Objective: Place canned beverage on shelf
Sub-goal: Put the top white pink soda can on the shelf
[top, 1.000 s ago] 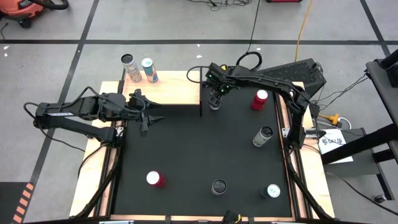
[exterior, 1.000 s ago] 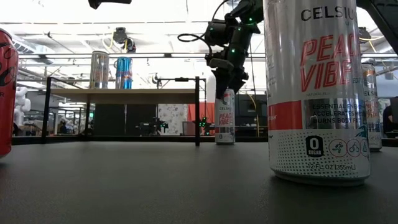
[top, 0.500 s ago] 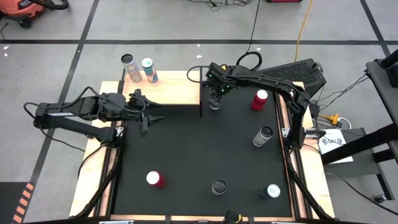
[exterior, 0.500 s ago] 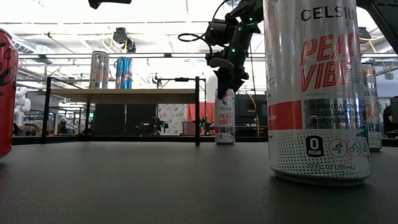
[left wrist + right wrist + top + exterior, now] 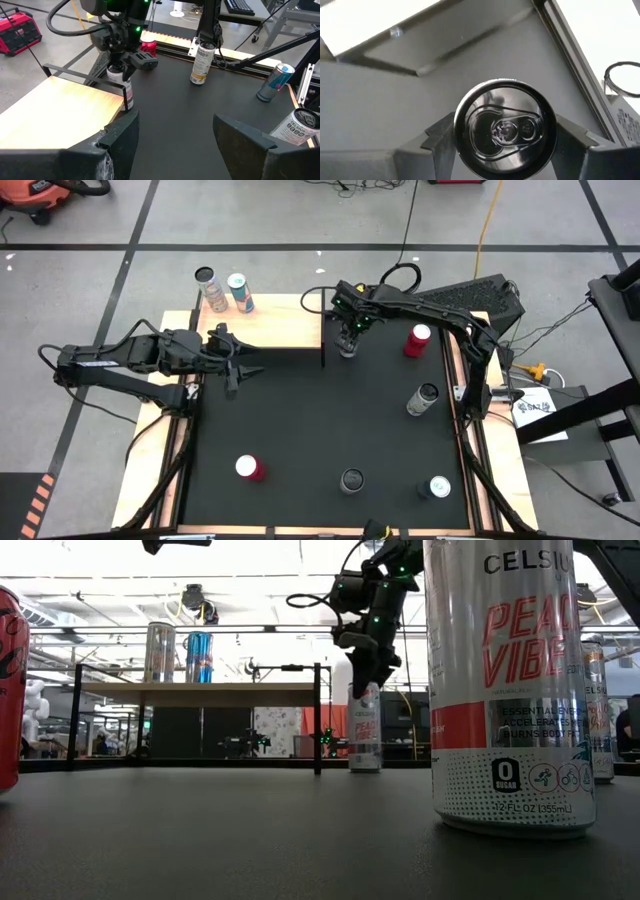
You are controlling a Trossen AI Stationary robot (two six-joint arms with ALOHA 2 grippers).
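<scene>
A silver canned beverage [image 5: 364, 730] with red print stands on its base on the black table, right beside the front right leg [image 5: 323, 350] of the pale wooden shelf [image 5: 270, 325]. My right gripper [image 5: 347, 340] is over it, shut on its upper end. In the right wrist view the can's top [image 5: 504, 128] fills the space between the two fingers. Two more cans [image 5: 222, 290] stand upright on the shelf's far left corner. My left gripper [image 5: 245, 375] waits open and empty by the shelf's near edge at the table's left. My right gripper pinches the can's upper wall, just below the rim [image 5: 459, 136], between its two fingers [image 5: 440, 142], one on each opposite side. The fingers come steeply from above, slanting from the table's right. The can is upright with its base on the table.
Other cans stand about the table: a red one [image 5: 417, 338] at the far right, a silver one [image 5: 424, 398] at mid right, a red one [image 5: 247, 468] near left, two [image 5: 352, 480] [image 5: 437, 488] near the front edge. One can [image 5: 510, 690] stands close before the low camera.
My right gripper's fingers have closed in on the top of the can beside the shelf leg. The can has stayed where it stood.
</scene>
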